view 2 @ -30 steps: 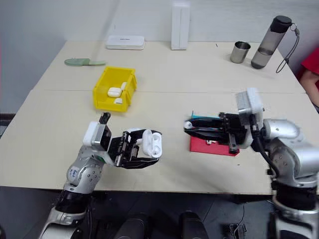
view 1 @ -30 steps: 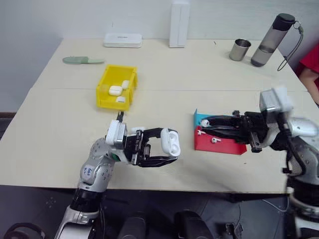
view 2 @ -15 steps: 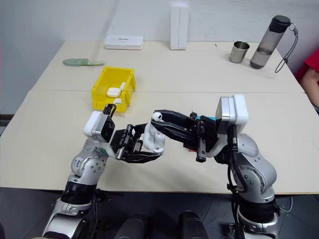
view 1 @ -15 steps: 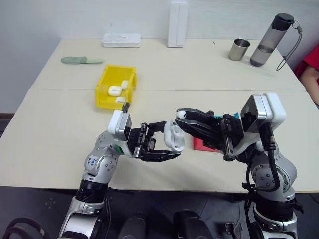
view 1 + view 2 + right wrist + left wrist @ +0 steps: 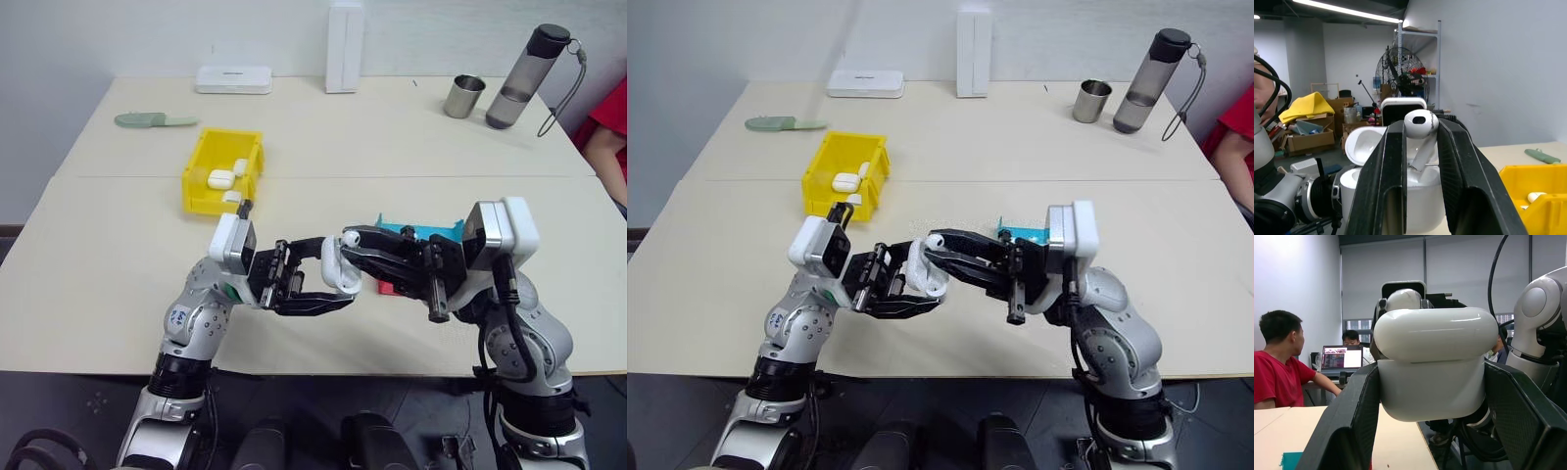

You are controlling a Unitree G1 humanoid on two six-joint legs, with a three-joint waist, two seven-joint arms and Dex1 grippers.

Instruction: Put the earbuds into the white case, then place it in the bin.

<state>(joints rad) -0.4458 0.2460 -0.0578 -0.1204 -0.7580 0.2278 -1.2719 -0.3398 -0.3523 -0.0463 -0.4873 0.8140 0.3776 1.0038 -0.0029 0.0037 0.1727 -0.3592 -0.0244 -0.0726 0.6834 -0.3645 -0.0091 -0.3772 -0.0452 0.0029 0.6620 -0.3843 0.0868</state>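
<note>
Between the right gripper's (image 5: pixel 1419 161) fingers, an earbud (image 5: pixel 1420 125) meets the white case (image 5: pixel 1432 363).

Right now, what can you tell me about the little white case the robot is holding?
The white case is small, glossy and rounded, like smooth plastic. Its flip lid is open. The left gripper clamps it between two black fingers, up above the table. The right gripper holds a tiny white earbud with its stem pointing down into the open case.
</note>
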